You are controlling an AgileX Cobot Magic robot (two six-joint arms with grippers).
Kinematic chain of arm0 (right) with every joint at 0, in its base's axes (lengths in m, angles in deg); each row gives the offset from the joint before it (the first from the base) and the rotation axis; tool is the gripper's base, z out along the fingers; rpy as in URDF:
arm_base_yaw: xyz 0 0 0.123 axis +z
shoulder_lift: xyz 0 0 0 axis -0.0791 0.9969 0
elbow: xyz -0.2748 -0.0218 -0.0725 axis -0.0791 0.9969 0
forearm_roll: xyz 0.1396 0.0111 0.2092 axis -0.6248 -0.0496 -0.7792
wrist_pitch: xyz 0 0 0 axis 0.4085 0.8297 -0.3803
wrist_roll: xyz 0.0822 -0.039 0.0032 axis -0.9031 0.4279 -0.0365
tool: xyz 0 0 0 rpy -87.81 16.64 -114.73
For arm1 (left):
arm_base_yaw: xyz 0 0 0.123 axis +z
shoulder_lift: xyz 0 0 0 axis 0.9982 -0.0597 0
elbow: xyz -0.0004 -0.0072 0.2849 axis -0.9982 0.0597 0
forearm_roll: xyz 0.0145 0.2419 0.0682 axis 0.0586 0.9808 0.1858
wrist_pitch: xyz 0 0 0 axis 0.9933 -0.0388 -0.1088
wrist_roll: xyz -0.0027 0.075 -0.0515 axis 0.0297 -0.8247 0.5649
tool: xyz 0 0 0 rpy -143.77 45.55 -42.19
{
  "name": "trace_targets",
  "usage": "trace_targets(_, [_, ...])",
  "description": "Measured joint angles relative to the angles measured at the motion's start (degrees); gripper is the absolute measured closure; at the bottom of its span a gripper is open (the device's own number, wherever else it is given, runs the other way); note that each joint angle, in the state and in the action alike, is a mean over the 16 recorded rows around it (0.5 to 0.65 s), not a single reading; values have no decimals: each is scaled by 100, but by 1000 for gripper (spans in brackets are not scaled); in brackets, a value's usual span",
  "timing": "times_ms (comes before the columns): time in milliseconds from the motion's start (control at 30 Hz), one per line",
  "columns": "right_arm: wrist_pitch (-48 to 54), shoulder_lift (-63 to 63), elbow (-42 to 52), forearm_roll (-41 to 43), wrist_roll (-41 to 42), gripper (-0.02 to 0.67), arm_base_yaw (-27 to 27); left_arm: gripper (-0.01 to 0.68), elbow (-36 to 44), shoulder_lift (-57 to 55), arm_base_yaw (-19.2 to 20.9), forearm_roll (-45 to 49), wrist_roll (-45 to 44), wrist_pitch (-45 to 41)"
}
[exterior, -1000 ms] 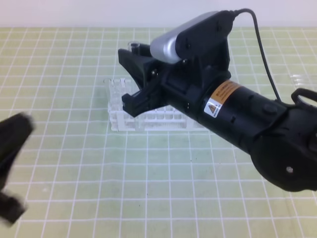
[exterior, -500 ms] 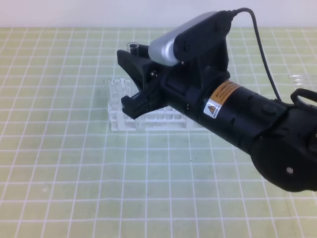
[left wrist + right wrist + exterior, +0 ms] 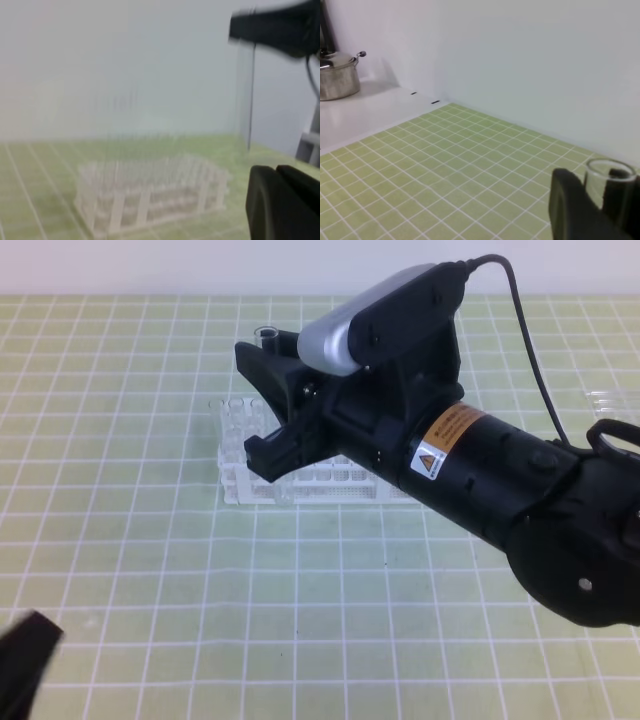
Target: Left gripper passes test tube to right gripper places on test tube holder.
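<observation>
While the test tube [image 3: 268, 337] stands upright in the pinch of the right end effector [image 3: 268, 400], its lower end showing at the front edge of the test tube holder [image 3: 236, 455] in the high view, the handover looks finished and only the placing remains. In the high view just the tube's open rim shows above the upper black finger; its clear lower end shows below the fingers, and the length between is hidden behind them. The right wrist view shows that same clear rim [image 3: 610, 172] wedged between two dark fingers [image 3: 572, 205], so the grip reads as closed on the glass. The tube's lower end has, in my judgement, not yet entered a hole, and the left wrist view shows the tip itself. What is left: lower it into one of the holder's square holes and let go.

The left end effector [image 3: 22, 660] sits well away from the holder, at the near left edge of the high view, cut off by the frame; its fingers are pressed together and carry nothing. Its wrist view is blurred, showing the holder [image 3: 150, 192] as a pale grid on the green gridded surface [image 3: 150, 570] and the tube [image 3: 250, 100] as a faint vertical streak above the holder's right end.
</observation>
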Motion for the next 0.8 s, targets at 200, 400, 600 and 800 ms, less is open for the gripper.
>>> trace_targets(200, [12,0,0,6,0,548,0,675,383,-11,0,-60,-1,23])
trace_targets(400, [22,-1,0,6,0,548,0,675,418,-15,0,-73,-1,-450])
trace_targets(600, [28,-2,0,6,0,548,0,675,406,-7,-1,-67,-2,-844])
trace_targets(800, [33,-4,0,2,30,548,-1,675,394,-3,-1,-68,-3,-1050])
